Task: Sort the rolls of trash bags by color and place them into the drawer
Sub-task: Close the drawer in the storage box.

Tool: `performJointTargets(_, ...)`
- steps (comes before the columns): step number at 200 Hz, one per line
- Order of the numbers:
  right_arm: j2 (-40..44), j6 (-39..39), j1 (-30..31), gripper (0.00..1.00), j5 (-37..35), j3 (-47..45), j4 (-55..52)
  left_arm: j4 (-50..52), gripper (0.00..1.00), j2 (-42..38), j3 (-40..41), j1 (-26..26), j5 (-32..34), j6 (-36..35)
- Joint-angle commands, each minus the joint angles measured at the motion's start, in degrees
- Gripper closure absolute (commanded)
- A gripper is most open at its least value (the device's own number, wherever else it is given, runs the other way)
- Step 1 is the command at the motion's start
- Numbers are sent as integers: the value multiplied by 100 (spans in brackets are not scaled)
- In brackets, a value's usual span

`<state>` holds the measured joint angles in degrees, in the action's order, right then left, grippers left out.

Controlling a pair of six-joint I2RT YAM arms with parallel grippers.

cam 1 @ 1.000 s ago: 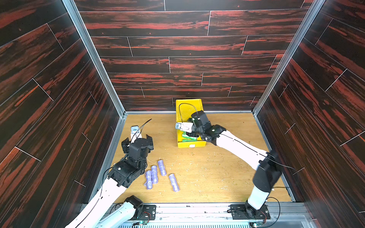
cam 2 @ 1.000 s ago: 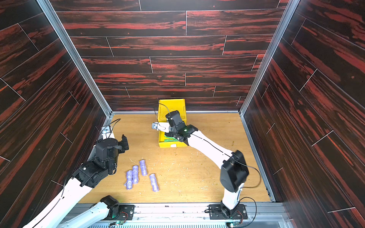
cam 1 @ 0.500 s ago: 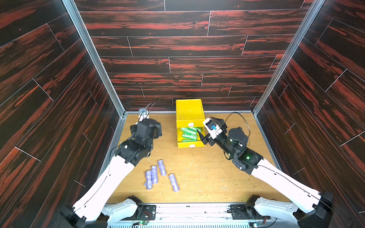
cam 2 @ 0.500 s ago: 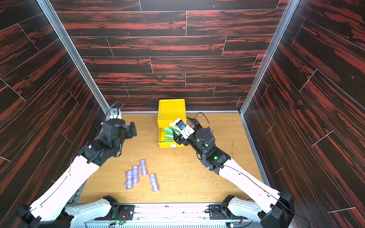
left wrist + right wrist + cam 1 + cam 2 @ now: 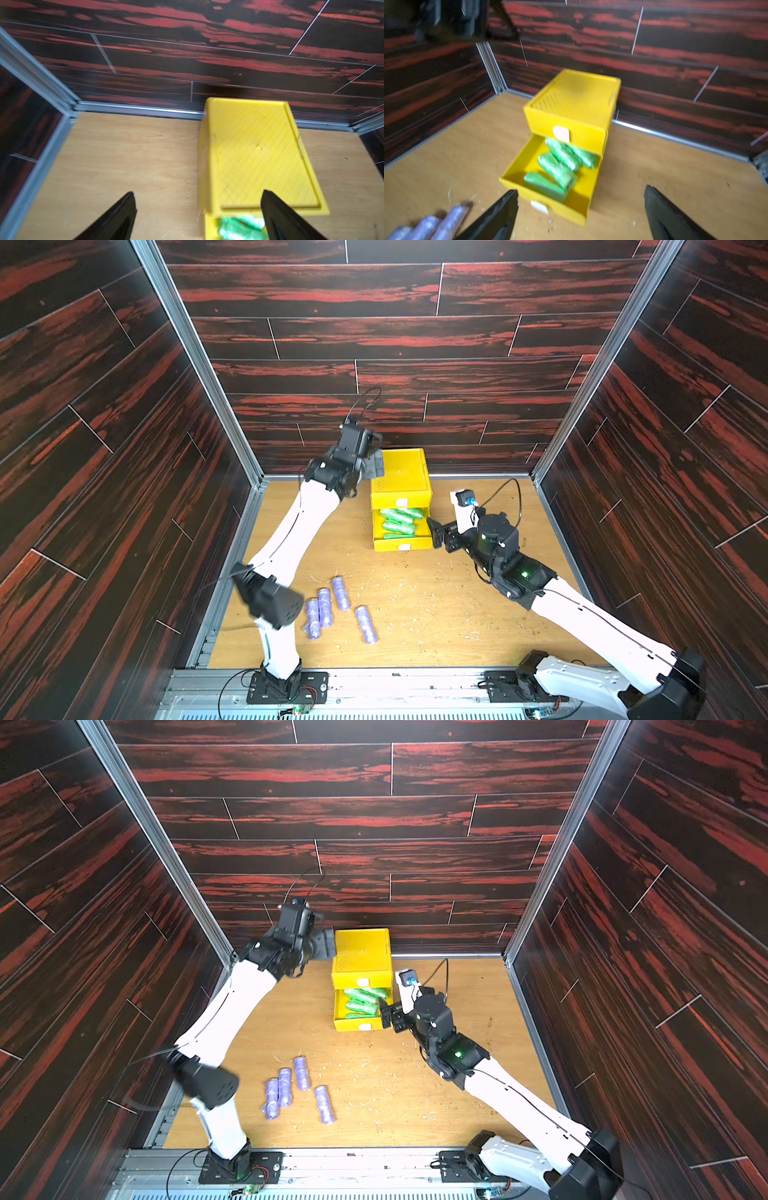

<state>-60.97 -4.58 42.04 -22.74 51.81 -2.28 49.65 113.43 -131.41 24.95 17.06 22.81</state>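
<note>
The right hand (image 5: 580, 189) is spread and empty just beside the yellow cabinet's (image 5: 401, 472) open drawer (image 5: 399, 546). The left hand (image 5: 197, 192), also spread and empty, hovers at the cabinet's top edge. Four green rolls (image 5: 399, 526) lie in that drawer, so green looks done. The next move is probably to push it shut, then fetch the four lilac rolls (image 5: 340, 593) on the counter (image 5: 436, 605), well in front of the cabinet.

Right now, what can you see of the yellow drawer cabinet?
The yellow drawer cabinet is plastic-looking and box-shaped, with a ribbed, rimmed top. It stands upright on the wooden table, back near the rear wall. Its top drawer is shut; the drawer below is pulled out and holds four green rolls. Each visible front carries a small white patch.
</note>
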Motion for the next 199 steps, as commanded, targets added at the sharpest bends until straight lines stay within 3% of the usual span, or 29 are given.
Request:
performJointTargets(1,543,-444,22,2,9,-307,-252,1342,1,1122,-1654,-384,-950,222)
performJointTargets(10,723,-558,48,3,64,-448,-325,1590,1,1630,-2407,-557,-1273,312)
performJointTargets(25,968,-688,83,5,232,-688,-418,913,1,1622,-1877,-873,-1971,669)
performJointTargets(41,1222,-797,238,7,271,-931,-466,1112,1,1975,-2344,-1038,-2289,674)
performJointTargets(59,1493,-959,519,9,137,-1261,-413,947,1,2030,-2162,-1050,-2577,622)
performJointTargets(78,1689,-1200,912,11,-47,-1655,-265,875,9,2260,-2222,-1054,-3031,594)
performJointTargets(122,1820,-1728,2063,10,-1156,-2250,-67,459,14,2187,-1848,-1045,-3359,505)
performJointTargets(148,1646,-1997,2354,11,-1310,-2527,155,-55,13,1971,-1379,-1044,-3462,632)
performJointTargets(171,1333,-2247,2606,17,-1434,-2801,619,100,16,2410,-1971,-1075,-3641,758)
performJointTargets(187,1067,-2354,2865,20,-1762,-2899,975,388,23,2812,-2592,-1102,-3785,820)
performJointTargets(199,815,-2438,3011,21,-2036,-2931,1236,291,29,2863,-2555,-1124,-3922,904)
